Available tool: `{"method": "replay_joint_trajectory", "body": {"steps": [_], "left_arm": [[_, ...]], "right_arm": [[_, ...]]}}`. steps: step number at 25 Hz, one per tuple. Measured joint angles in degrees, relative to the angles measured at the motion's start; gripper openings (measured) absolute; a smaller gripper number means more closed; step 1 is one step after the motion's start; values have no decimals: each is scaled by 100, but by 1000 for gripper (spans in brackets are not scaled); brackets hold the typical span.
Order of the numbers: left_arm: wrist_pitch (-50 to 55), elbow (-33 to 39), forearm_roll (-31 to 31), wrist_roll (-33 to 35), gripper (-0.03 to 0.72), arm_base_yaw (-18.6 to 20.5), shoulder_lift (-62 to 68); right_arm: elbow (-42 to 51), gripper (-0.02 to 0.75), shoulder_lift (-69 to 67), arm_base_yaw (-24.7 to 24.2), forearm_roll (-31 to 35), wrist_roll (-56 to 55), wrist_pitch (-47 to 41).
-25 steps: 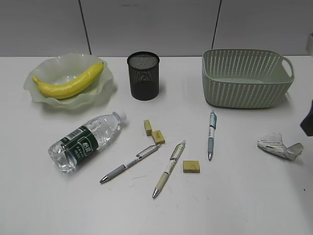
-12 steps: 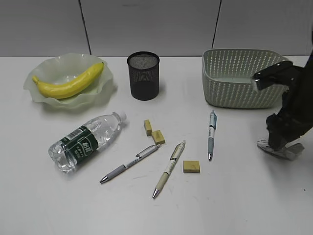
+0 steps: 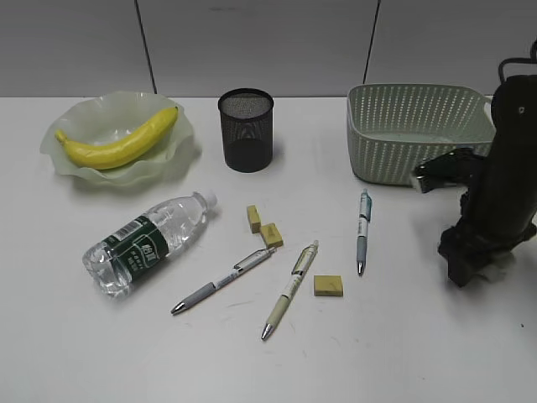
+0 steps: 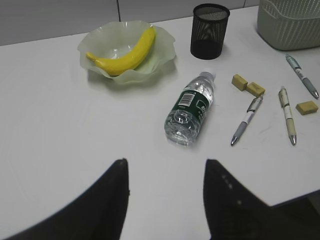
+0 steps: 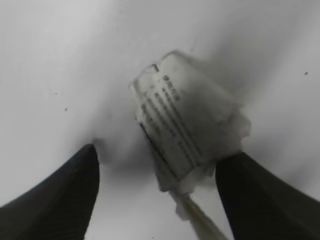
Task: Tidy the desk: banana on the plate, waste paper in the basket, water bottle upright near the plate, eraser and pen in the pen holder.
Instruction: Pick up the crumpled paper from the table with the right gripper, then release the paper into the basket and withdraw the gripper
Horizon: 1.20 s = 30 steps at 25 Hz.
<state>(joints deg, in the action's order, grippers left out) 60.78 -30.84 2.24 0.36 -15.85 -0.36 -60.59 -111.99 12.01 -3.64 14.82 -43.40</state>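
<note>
The waste paper (image 5: 185,120), a crumpled white wad with dark print, lies on the desk (image 3: 403,336) between the spread fingers of my right gripper (image 5: 162,152). That gripper is open, and its right finger is at the wad's edge. In the exterior view the right gripper (image 3: 466,264) hides the wad. The banana (image 3: 122,141) lies in the plate (image 3: 63,159). On its side lies the water bottle (image 3: 147,242). Three pens (image 3: 290,288) and three erasers (image 3: 328,285) are spread in front of the pen holder (image 3: 246,130). My left gripper (image 4: 165,162) hangs open and empty.
The basket (image 3: 415,134) stands at the back right, just behind the right arm (image 3: 512,168). One pen (image 3: 362,229) lies a hand's width left of the right gripper. Bare desk lies along the front edge and at the front right.
The right arm has come in from the right edge and dropped onto the waste paper, which it now covers in the exterior view. Nothing else has moved.
</note>
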Motion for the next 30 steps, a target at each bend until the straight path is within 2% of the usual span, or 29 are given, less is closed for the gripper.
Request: {"method": "replay_joint_trajectory", "body": {"steps": [2, 6, 8, 14, 16, 20, 24, 30], "left_arm": [[0, 0, 0, 0, 368, 0, 0], [0, 0, 0, 0, 368, 0, 0], [0, 0, 0, 0, 368, 0, 0], [0, 0, 3, 0, 368, 0, 0], [0, 0, 3, 0, 368, 0, 0], [0, 0, 3, 0, 368, 0, 0], [0, 0, 3, 0, 368, 0, 0], [0, 0, 3, 0, 368, 0, 0]], "right_arm": [[0, 468, -57, 0, 0, 0, 55], [-19, 113, -5, 0, 0, -18, -47], [-19, 38, 96, 0, 6, -43, -90], [-19, 35, 1099, 0, 364, -55, 183], [-19, 35, 1551, 0, 608, -55, 697], [-53, 35, 2068, 0, 1057, -55, 2297], [-83, 35, 1805, 0, 1199, -55, 3627], [-566, 43, 645, 0, 1225, -55, 3975]]}}
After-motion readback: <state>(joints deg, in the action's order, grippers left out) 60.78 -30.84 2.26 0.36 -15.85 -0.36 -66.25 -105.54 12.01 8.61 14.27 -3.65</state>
